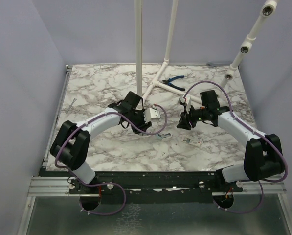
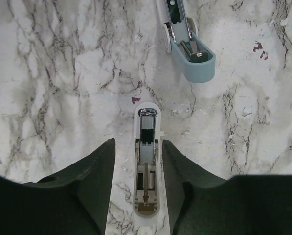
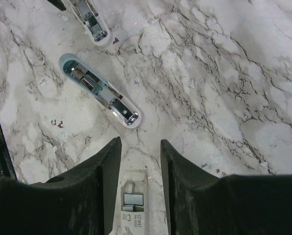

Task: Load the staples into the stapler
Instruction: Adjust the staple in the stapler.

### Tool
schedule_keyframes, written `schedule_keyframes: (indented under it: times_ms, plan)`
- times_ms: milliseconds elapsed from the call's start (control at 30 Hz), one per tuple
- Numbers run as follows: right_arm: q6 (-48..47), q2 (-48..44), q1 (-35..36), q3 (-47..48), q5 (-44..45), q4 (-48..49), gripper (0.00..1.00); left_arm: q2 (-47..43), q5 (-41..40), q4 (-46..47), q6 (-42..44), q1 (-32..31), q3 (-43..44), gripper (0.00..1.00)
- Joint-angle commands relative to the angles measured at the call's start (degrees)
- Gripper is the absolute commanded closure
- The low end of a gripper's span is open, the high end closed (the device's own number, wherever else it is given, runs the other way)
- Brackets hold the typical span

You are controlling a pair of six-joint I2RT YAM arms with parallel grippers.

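Note:
Two small staplers lie open on the marble table. The white-rimmed one with silvery metal inside (image 2: pixel 146 161) sits between the fingers of my left gripper (image 2: pixel 138 143), which is open and straddles it with a gap on each side. The pale blue-green one (image 2: pixel 193 54) lies apart, farther ahead; it also shows in the right wrist view (image 3: pixel 99 90). My right gripper (image 3: pixel 140 141) is open above a small white staples box (image 3: pixel 132 205) with silvery staples showing. From above, the left gripper (image 1: pixel 145 126) and right gripper (image 1: pixel 184 123) face each other over the staplers (image 1: pixel 160 136).
A white pipe frame (image 1: pixel 158 81) stands at the back of the table, with blue-handled pliers (image 1: pixel 175 82) beside it. The staples box (image 1: pixel 191 142) lies near the front right. Purple walls close in the table on the left and back.

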Motion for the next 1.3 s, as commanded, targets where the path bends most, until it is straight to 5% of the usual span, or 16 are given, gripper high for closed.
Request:
schedule_keyframes:
  times_ms: [0, 400, 733, 1267]
  plan:
    - [-1.0, 0.5, 0.0, 0.1, 0.7, -0.3, 0.59, -5.7, -0.7, 0.7, -1.6, 2.2, -0.5, 0.53]
    - [-0.8, 0.0, 0.0, -0.1, 0.7, -0.2, 0.58, -15.8, 2.1, -1.5, 2.1, 11.1, -9.4, 0.37]
    - [-1.0, 1.5, 0.0, 0.5, 0.5, -0.5, 0.58, -11.4, 7.5, 2.6, 10.5, 11.9, -13.6, 0.22]
    - [-1.6, 3.2, 0.0, 1.0, 1.0, -0.9, 0.58, -6.0, 12.8, 10.3, 6.1, 11.9, -12.8, 0.35]
